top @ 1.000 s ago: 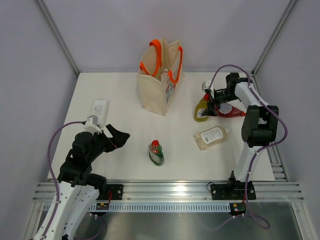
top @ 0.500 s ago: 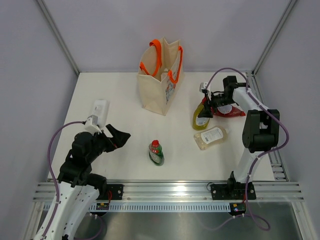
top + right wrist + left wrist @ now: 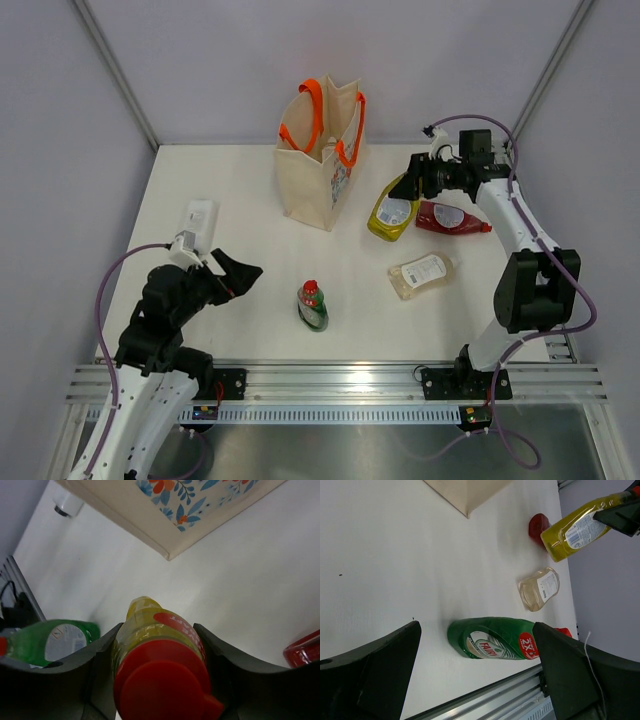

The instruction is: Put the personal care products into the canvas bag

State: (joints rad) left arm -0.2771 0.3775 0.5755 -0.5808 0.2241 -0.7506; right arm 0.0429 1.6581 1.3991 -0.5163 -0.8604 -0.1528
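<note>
The right claw [image 3: 420, 180] is clenched on the neck of the yellow-green bottle [image 3: 392, 208]. The bottle is glossy plastic with a red cap and a white label, and it hangs tilted just right of the canvas bag [image 3: 320, 160]. The bag's coarse beige side carries an orange-and-blue flower print [image 3: 200, 500]. The left claw [image 3: 236, 274] gapes, holding nothing. Near the middle is a green bottle [image 3: 492, 639] reading "Fairy" and "2X". A clear bottle [image 3: 422, 274] and a red bottle [image 3: 452, 218] lie to the right.

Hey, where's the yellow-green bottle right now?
In the top view the yellow-green bottle is right of centre, tilted and gripped at its cap end by the right hand, between the canvas bag and the red bottle.
</note>
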